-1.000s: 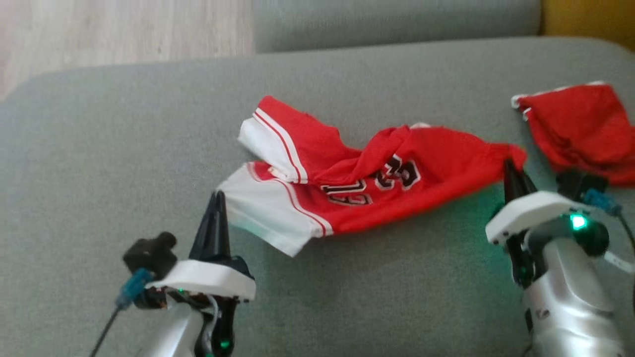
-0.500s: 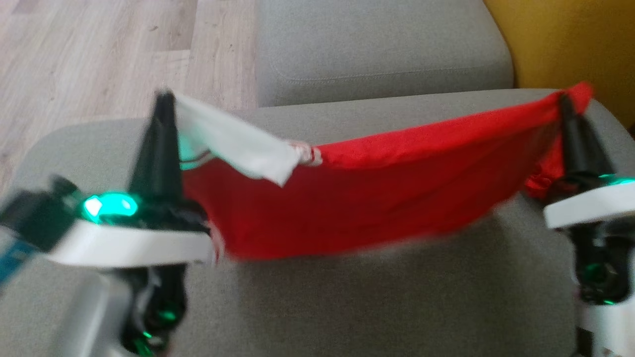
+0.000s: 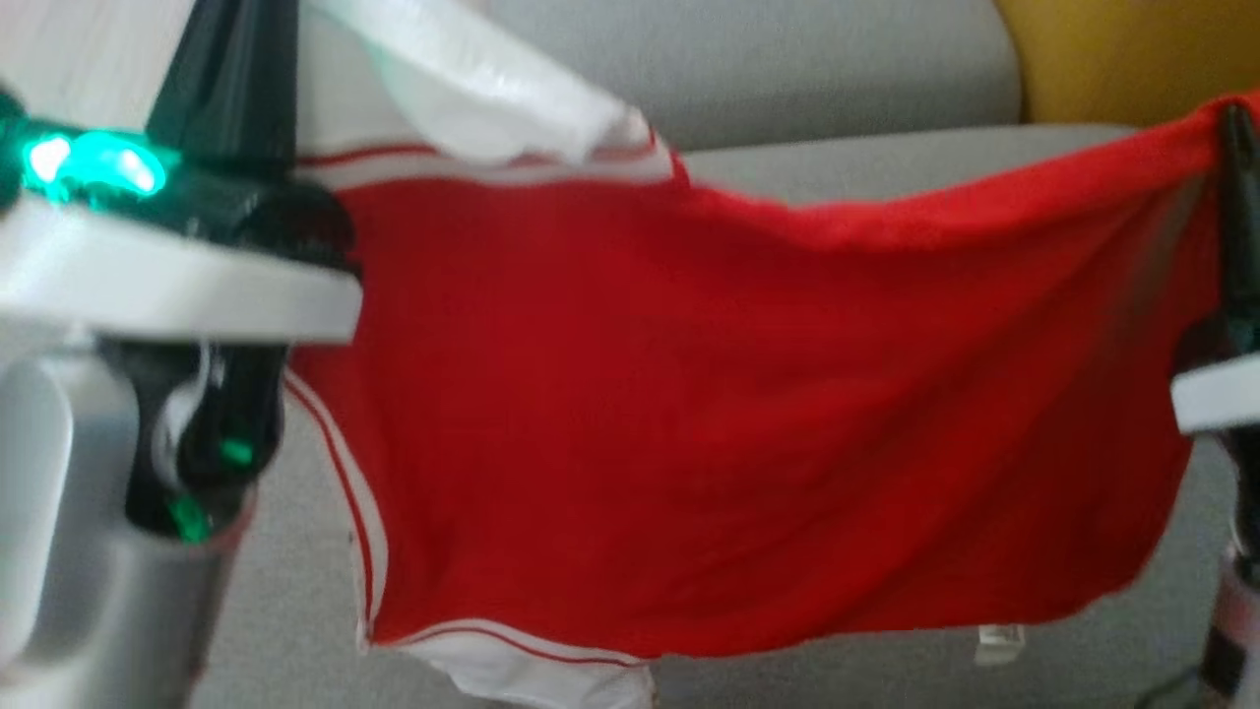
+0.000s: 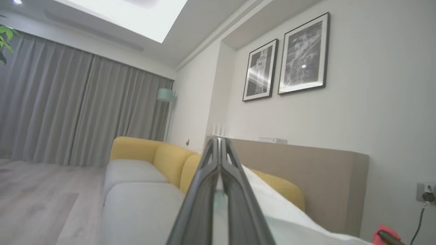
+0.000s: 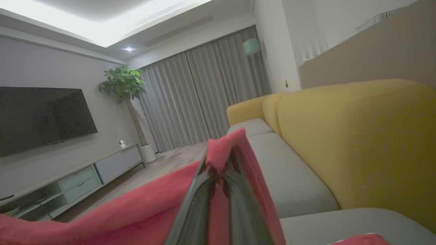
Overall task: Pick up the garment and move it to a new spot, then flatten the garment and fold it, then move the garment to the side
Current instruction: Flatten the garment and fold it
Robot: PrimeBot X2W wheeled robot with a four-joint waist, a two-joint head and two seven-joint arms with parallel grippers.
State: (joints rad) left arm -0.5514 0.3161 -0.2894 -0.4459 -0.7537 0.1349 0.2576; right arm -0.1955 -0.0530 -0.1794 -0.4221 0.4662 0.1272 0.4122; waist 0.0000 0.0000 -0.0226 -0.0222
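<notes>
Left end effector [image 4: 218, 143] clamped shut on white-trimmed corner of garment [image 3: 748, 414]. Right end effector [image 3: 1238, 138] clamped on red corner. Garment held stretched between both, hanging above grey sofa seat [image 3: 886, 158], near yellow backrest [image 3: 1112, 59]. White label [image 3: 999, 645] at bottom hem.

The garment [image 3: 748, 414] hangs spread between the two grippers, above and in front of the sofa seat [image 3: 915, 162]. The left gripper [image 3: 236, 59] is at the garment's upper left corner, its fingers [image 4: 204, 190] closed on the cloth there. The right gripper [image 3: 1238, 128] is at the garment's upper right corner, closed over that edge. A flap [image 3: 492, 89] of the garment folds over its top edge near the left corner. Behind the garment lies a second seat cushion [image 3: 787, 59], and behind its right corner the sofa backrest [image 3: 1122, 49]. A small tag [image 3: 999, 640] hangs at the garment's lower right edge.
</notes>
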